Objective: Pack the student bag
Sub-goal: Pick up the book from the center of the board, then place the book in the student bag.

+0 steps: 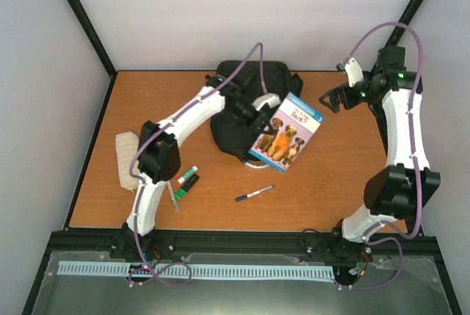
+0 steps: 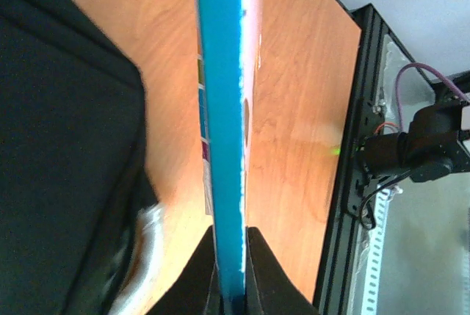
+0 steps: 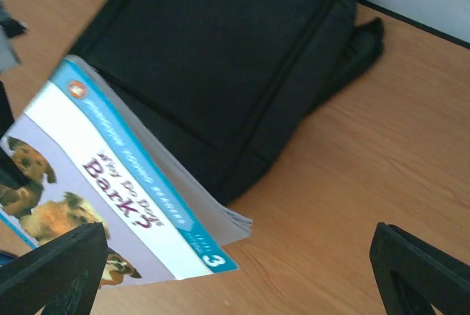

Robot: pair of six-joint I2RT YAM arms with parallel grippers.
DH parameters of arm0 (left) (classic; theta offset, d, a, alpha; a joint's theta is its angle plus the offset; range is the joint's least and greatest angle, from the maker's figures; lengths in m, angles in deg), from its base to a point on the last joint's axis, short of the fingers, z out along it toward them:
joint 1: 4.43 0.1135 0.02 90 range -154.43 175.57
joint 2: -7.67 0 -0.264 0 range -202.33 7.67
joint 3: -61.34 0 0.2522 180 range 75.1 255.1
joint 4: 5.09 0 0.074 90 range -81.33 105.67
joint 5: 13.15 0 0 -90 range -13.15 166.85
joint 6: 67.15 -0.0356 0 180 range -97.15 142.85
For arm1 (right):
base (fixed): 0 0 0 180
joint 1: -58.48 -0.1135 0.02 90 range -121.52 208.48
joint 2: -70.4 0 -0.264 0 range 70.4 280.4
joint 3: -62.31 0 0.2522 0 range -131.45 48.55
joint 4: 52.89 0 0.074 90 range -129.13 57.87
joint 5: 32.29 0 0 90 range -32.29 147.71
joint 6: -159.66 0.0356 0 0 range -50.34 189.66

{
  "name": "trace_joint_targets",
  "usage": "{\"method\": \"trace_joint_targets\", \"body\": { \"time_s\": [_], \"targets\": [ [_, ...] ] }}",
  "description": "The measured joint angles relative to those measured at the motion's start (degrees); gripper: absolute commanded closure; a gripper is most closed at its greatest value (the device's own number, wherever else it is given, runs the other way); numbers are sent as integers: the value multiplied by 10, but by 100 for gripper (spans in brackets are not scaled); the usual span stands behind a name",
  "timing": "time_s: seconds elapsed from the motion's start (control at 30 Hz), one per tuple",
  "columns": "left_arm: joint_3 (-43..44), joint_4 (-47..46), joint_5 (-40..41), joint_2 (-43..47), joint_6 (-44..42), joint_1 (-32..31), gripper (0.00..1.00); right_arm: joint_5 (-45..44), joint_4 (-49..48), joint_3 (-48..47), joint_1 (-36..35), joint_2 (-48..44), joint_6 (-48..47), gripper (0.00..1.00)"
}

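The student bag (image 1: 236,98), a black backpack, lies at the back middle of the table. A paperback with dogs on its cover (image 1: 287,131) is tilted up beside the bag's right side. My left gripper (image 1: 258,119) is shut on the book's left edge. In the left wrist view the blue book edge (image 2: 220,109) runs up from between the pinched fingers of my left gripper (image 2: 231,289), with the bag (image 2: 66,168) to the left. My right gripper (image 1: 332,100) hangs open to the right of the book, apart from it. The right wrist view shows the book (image 3: 110,190) against the bag (image 3: 220,58), and nothing between that gripper's (image 3: 235,278) wide-spread fingers.
Two markers (image 1: 188,181) and a clear stick (image 1: 173,197) lie near the left arm, a pen (image 1: 254,194) at the front middle. A beige pouch (image 1: 127,159) rests at the table's left edge. A black frame rail (image 2: 345,183) borders the near edge.
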Motion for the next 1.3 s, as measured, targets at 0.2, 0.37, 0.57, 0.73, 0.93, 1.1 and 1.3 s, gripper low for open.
{"method": "trace_joint_targets", "body": {
  "time_s": [0.2, 0.37, 0.57, 0.73, 0.93, 1.1, 1.3],
  "targets": [
    [-43, 57, 34, 94, -65, 72, 99, 84, 4, -58, -16, 98, 10, 8],
    [-135, 92, 58, 170, -92, 144, 99, 67, 6, -69, -105, 130, -12, 22],
    [-257, 125, 79, 262, -111, 229, 99, -2, -11, -36, -239, 136, -68, 30],
    [-323, 138, 97, 316, -109, 288, 99, -82, -37, 43, -311, 143, -111, 28],
    [-374, 137, 122, 344, -102, 327, 99, -170, -75, 102, -368, 158, -141, 24],
    [-387, 132, 133, 369, -94, 334, 99, -239, -108, 132, -398, 170, -147, 23],
    [-398, 129, 136, 389, -91, 335, 99, -296, -148, 144, -406, 187, -146, 25]
  ]
}}
